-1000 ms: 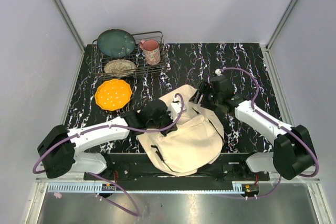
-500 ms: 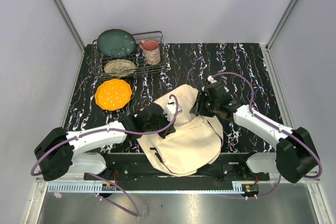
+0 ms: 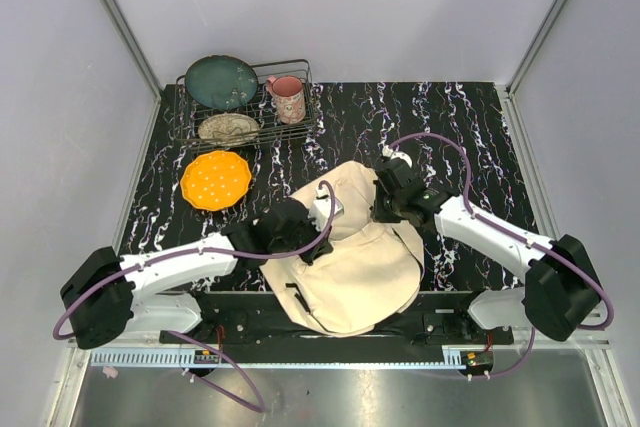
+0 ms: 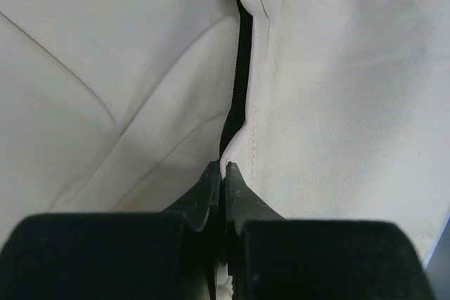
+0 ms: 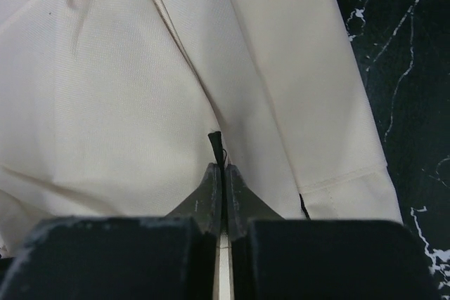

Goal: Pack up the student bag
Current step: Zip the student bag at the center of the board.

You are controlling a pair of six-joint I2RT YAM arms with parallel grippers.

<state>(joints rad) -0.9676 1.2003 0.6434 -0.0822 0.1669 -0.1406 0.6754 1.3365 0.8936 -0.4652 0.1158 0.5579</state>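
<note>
Figure: Layout of the bench, seen from above.
The student bag (image 3: 355,267) lies at the middle of the bench's (image 3: 470,127) near edge, overhanging it. A wire rack (image 3: 300,130) stands at the far-left corner, holding a plate (image 3: 221,82), a bowl (image 3: 229,128) and a mug (image 3: 289,99). A second plate (image 3: 215,180) lies just before it.

left hand (image 4: 223,175) pinched shut on student bag (image 4: 337,103) hem, dark slit (image 4: 242,68) between cream folds
</note>
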